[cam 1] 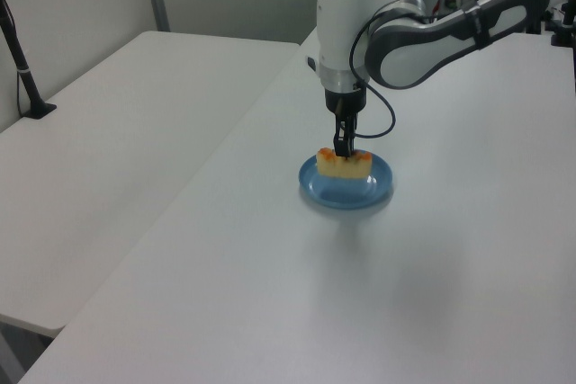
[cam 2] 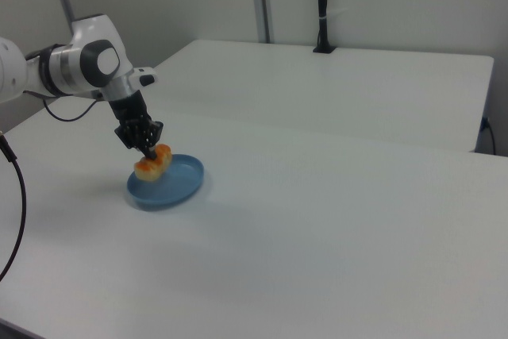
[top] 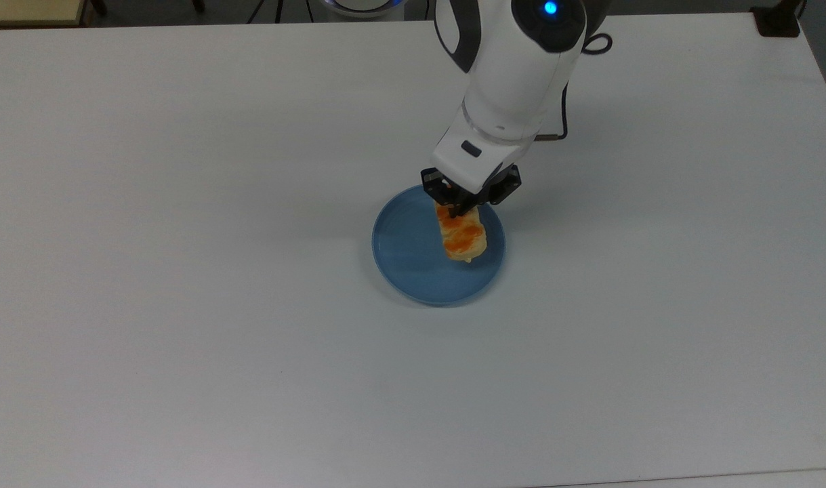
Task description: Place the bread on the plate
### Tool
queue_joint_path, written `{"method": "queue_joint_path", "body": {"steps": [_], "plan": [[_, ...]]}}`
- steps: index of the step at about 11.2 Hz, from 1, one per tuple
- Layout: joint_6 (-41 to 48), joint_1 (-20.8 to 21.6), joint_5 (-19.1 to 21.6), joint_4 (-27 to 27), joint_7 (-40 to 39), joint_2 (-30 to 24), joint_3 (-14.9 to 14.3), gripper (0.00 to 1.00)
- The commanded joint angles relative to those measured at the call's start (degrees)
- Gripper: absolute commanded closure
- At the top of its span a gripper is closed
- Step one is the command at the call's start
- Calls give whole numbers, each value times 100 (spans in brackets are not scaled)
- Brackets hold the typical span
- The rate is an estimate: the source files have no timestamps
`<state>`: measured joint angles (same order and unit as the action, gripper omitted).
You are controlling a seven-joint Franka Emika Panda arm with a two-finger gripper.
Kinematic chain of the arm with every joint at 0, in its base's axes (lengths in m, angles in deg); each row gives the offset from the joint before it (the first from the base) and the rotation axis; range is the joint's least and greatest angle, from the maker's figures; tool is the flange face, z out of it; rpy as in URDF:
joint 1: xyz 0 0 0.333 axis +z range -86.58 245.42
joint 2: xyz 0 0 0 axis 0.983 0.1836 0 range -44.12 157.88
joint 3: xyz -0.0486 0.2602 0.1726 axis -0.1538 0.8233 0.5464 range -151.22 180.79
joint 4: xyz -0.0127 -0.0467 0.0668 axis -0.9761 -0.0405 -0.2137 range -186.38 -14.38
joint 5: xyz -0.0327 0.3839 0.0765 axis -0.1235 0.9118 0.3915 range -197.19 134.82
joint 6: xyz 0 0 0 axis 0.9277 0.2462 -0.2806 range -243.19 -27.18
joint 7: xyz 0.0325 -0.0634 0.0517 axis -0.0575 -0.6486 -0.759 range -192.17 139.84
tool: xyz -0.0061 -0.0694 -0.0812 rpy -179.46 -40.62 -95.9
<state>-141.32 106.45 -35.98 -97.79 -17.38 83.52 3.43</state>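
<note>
Bread in my grip, hanging directly over the plate.

My gripper [top: 461, 207] is clamped on the middle of the bread [top: 461, 234], whose long axis runs toward the near side of the top view. The bun sits over the right half of the plate [top: 400, 254] in the top view; the left view shows it low over the dish, though I cannot tell if it touches. I judge what remains is straight down, then release.

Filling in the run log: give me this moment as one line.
phase: placing | pincer: shut on striped pale-yellow bread bun | bun: over round blue plastic plate, contact unclear | white table
</note>
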Motion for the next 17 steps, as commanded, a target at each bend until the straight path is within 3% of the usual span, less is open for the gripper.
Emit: {"method": "queue_joint_path", "body": {"steps": [1,2,3,5,7,8,10,12,14,17], "plan": [[37,49,-249,-21,185,-10,-60,100],[-24,14,-293,-30,220,25,-60,60],[-111,13,-337,-56,264,51,-60,1],[-51,5,-408,-56,308,-9,-60,0],[124,-170,-399,-83,851,-595,96,0],[586,-659,-399,-74,1036,-947,602,0],[1422,-2054,-364,-48,1012,-1545,1710,0],[1637,-2691,-137,-48,776,-1889,1829,0],[1707,-3202,486,-65,214,-2040,1768,0],[1769,-3160,515,-56,151,-2014,1619,0]]}}
